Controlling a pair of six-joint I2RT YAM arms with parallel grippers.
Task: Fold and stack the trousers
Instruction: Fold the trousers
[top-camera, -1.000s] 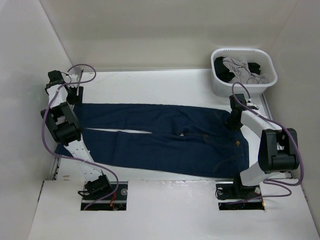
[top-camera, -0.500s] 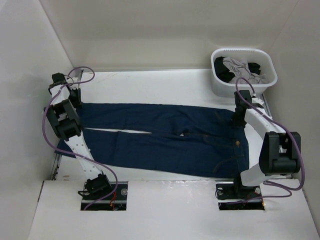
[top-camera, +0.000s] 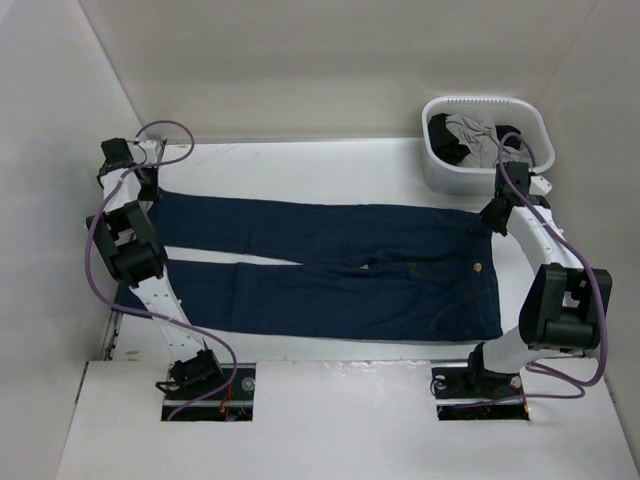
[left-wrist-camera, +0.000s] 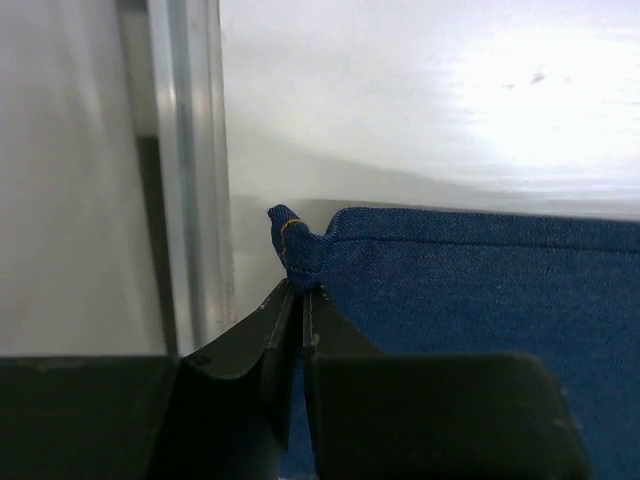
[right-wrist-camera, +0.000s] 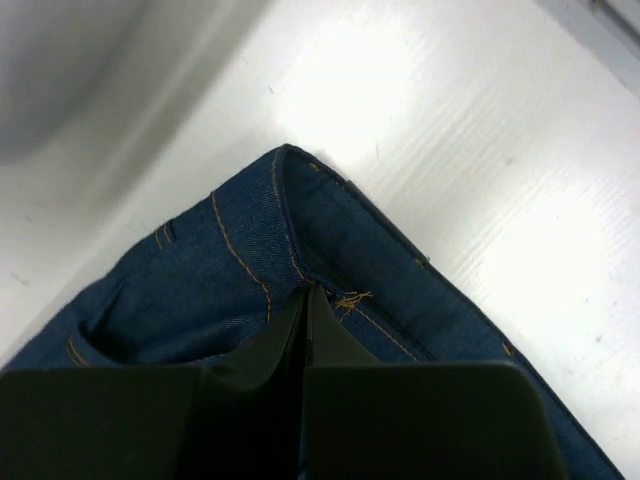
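trousers (top-camera: 330, 270) lie outspread, left hand (left-wrist-camera: 300, 298) clamped on a hem corner, right hand (right-wrist-camera: 305, 300) clamped on waistband.

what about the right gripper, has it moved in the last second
Yes. The right gripper, shut on the trousers at the waistband, went right and farther back, closer to the white basket.

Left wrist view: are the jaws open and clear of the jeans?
No, the left gripper has its jaws pinched shut on a hem corner of the trousers.
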